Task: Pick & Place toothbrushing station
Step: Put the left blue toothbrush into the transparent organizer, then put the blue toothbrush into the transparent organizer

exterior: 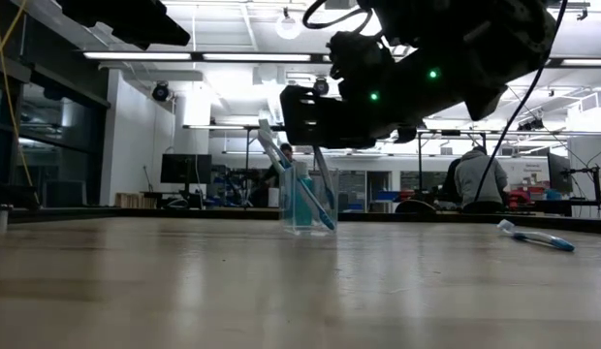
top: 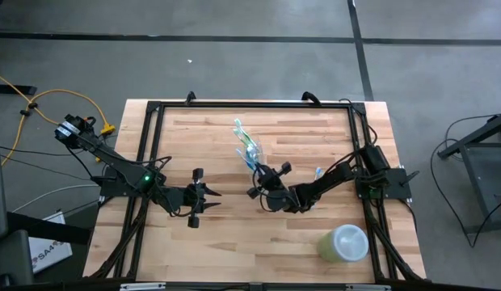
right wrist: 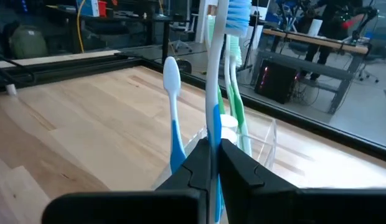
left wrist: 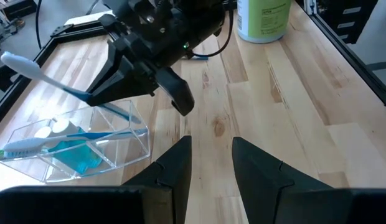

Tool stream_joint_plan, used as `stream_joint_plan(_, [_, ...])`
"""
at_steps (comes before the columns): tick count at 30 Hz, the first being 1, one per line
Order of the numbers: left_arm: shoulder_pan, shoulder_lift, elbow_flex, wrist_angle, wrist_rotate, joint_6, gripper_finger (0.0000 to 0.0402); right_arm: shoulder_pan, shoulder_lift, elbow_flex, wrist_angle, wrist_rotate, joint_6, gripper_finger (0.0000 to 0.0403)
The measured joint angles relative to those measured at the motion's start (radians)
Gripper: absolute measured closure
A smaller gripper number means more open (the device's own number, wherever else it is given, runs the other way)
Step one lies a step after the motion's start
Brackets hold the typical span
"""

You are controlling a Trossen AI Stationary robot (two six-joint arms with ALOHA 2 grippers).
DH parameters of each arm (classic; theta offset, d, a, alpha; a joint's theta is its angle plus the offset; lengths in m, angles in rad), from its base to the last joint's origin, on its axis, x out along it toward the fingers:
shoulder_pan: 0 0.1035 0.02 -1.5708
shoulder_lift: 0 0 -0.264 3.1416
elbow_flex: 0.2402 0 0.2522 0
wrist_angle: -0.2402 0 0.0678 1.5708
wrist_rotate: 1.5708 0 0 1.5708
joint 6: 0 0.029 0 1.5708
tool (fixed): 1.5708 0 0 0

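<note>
Right claw (right wrist: 211, 158) clenched on a toothbrush (right wrist: 213, 93) above the clear cup (left wrist: 81, 146), left claw (left wrist: 208, 155) released; misalignment risking tipping

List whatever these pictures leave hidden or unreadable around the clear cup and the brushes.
- How many brushes stand in the clear cup: they overlap in every view.
- Right tool, shut on a blue toothbrush: its own fingers hide the handle's lower end, and whether that end is inside the cup.
- Pale green container: label too small in the left wrist view; top cut off by the edge.
- Loose toothbrush: tiny in the high view.
</note>
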Motion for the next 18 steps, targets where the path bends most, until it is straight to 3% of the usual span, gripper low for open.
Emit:
stream_joint_plan(8, [0.0,0.0,0.0,0.0,0.0,-0.001,0.0291,-0.01,0.0,-0.003,0.011,-0.061,0.005,0.0356])
stream_joint_plan(18, [0.0,0.0,0.0,0.0,0.0,-0.003,0.0291,-0.012,0.0,-0.003,0.015,-0.057,0.005,0.0323])
